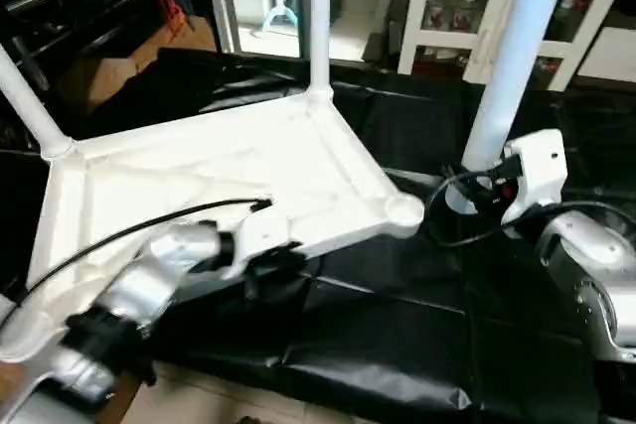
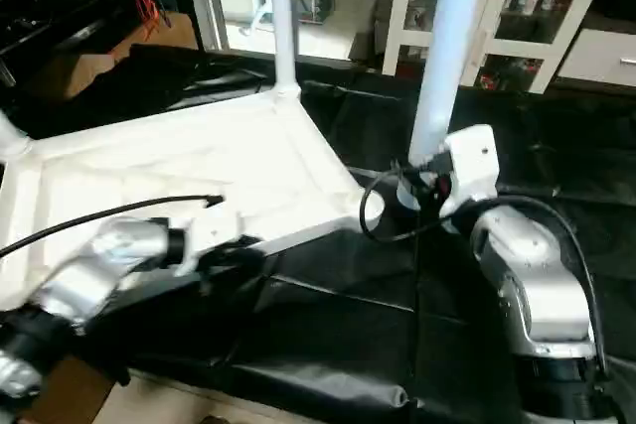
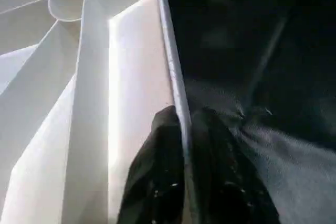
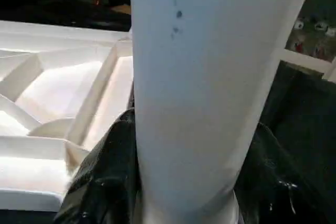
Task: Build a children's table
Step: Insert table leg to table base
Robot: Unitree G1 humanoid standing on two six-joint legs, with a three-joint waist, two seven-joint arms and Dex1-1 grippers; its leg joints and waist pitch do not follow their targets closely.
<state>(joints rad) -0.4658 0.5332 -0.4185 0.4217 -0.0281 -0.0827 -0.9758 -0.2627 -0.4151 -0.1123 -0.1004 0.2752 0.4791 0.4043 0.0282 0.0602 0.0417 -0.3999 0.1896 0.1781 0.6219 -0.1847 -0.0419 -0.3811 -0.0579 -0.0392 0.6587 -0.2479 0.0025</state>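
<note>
My left gripper (image 3: pixel 184 182) pinches the thin smooth rim of the white ribbed tabletop (image 1: pixel 199 171), upside down on crinkled black sheeting (image 1: pixel 397 345). My right gripper (image 4: pixel 184 182) clasps a tapered tubular leg (image 1: pixel 512 57) standing beside the corner socket (image 1: pixel 404 211).

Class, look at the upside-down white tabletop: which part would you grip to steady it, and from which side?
Grip the thin raised rim on the tabletop's near long edge, from the robot's side. It stands up like a blade, so two fingers can straddle it, as the left gripper does.
</note>
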